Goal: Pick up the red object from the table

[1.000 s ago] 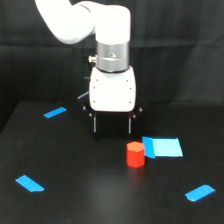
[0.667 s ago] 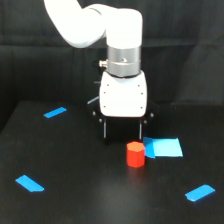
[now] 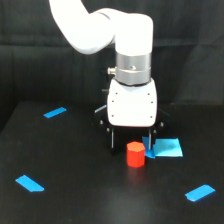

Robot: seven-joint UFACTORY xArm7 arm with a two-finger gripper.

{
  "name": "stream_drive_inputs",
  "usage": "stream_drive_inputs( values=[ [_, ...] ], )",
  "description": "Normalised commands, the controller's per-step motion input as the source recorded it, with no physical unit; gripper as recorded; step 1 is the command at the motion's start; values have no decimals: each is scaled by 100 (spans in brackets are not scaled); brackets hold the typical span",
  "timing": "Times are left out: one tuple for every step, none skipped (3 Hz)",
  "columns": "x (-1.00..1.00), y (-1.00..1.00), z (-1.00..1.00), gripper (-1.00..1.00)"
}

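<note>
Since a second ago your arm has travelled toward the exterior view's right and come closer to the camera, so its white body now fills the middle of the picture; the red object has not moved.

From the exterior view, your hand (image 3: 130, 141) hangs just behind and above the red object (image 3: 135, 154), with two thin dark fingers (image 3: 112, 138) pointing down, one on each side of the block's far edge. You can see a clear gap between them, wider than the block, so the hand is spread apart and grips nothing. Whether the fingertips touch the bench cannot be told.

You will find the red object standing upright on the black bench (image 3: 75, 200), slightly right of centre and below the hand. Just beside it on the right lies a square blue tape patch (image 3: 167, 147). Three more blue tape strips lie well apart: one far left toward the back (image 3: 55, 112), one near left (image 3: 30, 183), one near right (image 3: 199, 192).
</note>
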Motion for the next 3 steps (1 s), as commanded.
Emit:
stream_drive_inputs(
  values=[
    [3, -40, -19, 94],
    [-23, -19, -12, -100],
    [-10, -5, -7, -96]
  ],
)
